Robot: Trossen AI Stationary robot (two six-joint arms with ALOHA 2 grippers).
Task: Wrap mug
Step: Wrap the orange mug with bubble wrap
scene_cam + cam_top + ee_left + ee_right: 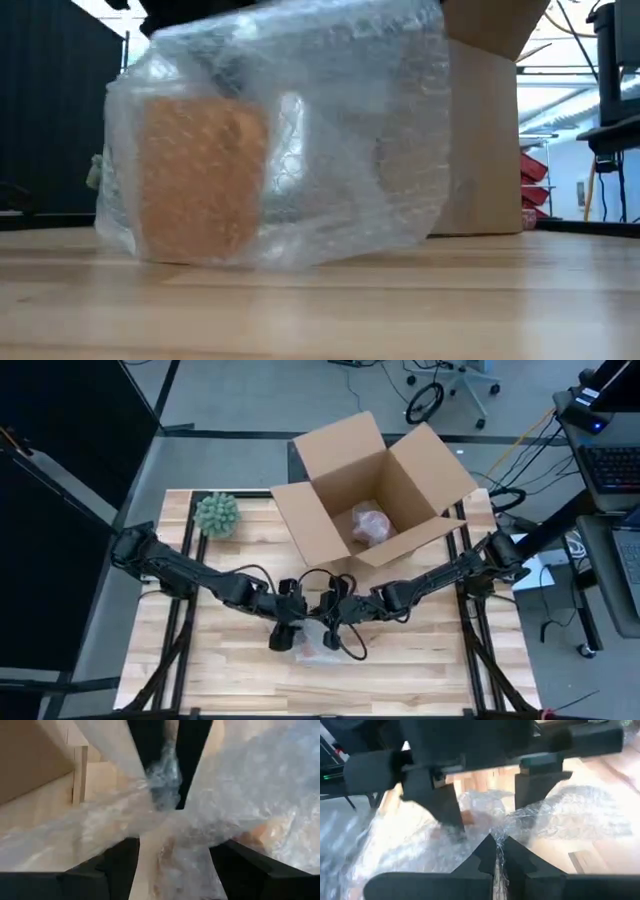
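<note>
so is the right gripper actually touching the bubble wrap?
Touching. In the right wrist view the right gripper has its fingers closed together with a pinch of bubble wrap caught between the tips.

Two dark, jointed arms with looping black cables and angular matte-black end effector fingers (487,855)

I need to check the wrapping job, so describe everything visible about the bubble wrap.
The bubble wrap is a clear, dimpled plastic sheet, loosely bunched around an orange-brown mug that shows through it. The bundle rests on the wooden table, in front of the open cardboard box. The right tool is shut on a fold of it; the left tool straddles another fold, open.
</note>
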